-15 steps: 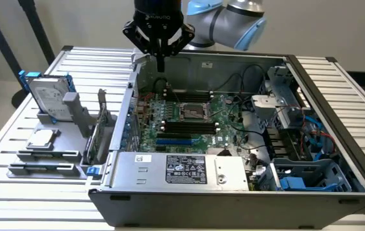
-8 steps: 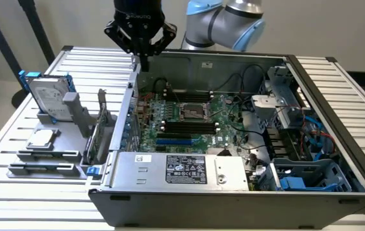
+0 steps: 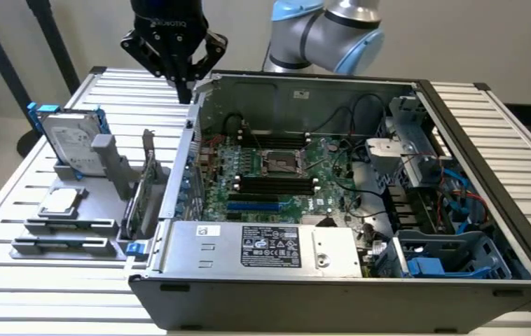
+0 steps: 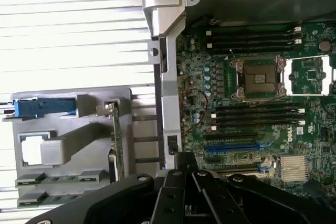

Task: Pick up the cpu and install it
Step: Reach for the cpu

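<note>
The gripper (image 3: 187, 91) hangs above the table (image 3: 490, 105), at the upper corner of the open computer case (image 3: 246, 308) on the exterior view's left. Its fingers (image 4: 176, 182) are pressed together with nothing between them. The cpu (image 3: 60, 201) lies flat in a grey holder (image 3: 64, 238) on the table, outside the case and well apart from the gripper, just in front of the upright hard drive (image 3: 71, 143). The motherboard socket (image 3: 282, 162) stands open and empty.

One open computer case (image 3: 452, 140) stands on one slatted surface (image 3: 22, 294), with one motherboard (image 3: 326, 168), one empty processor socket (image 3: 282, 162) and one power supply (image 3: 200, 248) inside. One grey holder (image 3: 64, 245) carries one cpu (image 3: 60, 201), one hard drive (image 3: 69, 143) and one upright expansion card (image 3: 144, 189). One gripper (image 3: 184, 87), one arm (image 3: 331, 31).
</note>
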### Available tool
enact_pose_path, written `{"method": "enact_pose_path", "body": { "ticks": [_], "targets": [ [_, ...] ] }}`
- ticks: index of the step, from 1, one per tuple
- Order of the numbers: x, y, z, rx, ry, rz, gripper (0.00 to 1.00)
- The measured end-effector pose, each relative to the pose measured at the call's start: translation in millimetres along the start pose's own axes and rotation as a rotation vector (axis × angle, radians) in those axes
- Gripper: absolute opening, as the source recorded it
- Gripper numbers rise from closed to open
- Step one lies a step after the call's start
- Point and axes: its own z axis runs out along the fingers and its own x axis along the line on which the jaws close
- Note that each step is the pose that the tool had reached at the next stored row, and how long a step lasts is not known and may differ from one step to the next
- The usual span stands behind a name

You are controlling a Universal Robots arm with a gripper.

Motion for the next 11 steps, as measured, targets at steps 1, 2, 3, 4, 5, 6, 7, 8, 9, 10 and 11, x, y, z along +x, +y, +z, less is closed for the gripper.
{"method": "enact_pose_path", "body": {
  "ticks": [1, 2, 3, 4, 5, 6, 7, 8, 9, 10, 11],
  "targets": [
    [4.5, -0.3, 0.1, 0.0000, 0.0001, 0.000, 0.11],
    [9.0, -0.6, 0.1, 0.0000, 0.0002, 0.000, 0.11],
    [13.4, -1.0, 0.2, 0.0000, 0.0003, 0.000, 0.11],
    [17.9, -1.3, 0.2, 0.0000, 0.0004, 0.000, 0.11],
    [22.9, -1.6, 0.3, 0.0001, 0.0006, 0.000, 0.11],
    [27.3, -2.0, 0.4, 0.0000, 0.0006, 0.000, 0.11],
    [31.8, -2.3, 0.5, 0.0000, 0.0007, 0.000, 0.11],
    [36.3, -2.6, 0.6, 0.0000, 0.0008, 0.000, 0.11],
    [40.8, -2.9, 0.7, 0.0000, 0.0009, 0.000, 0.11],
    [45.3, -3.3, 0.9, 0.0001, 0.0010, 0.000, 0.11],
    [49.8, -3.6, 1.0, 0.0001, 0.0010, 0.000, 0.11]
  ]
}}
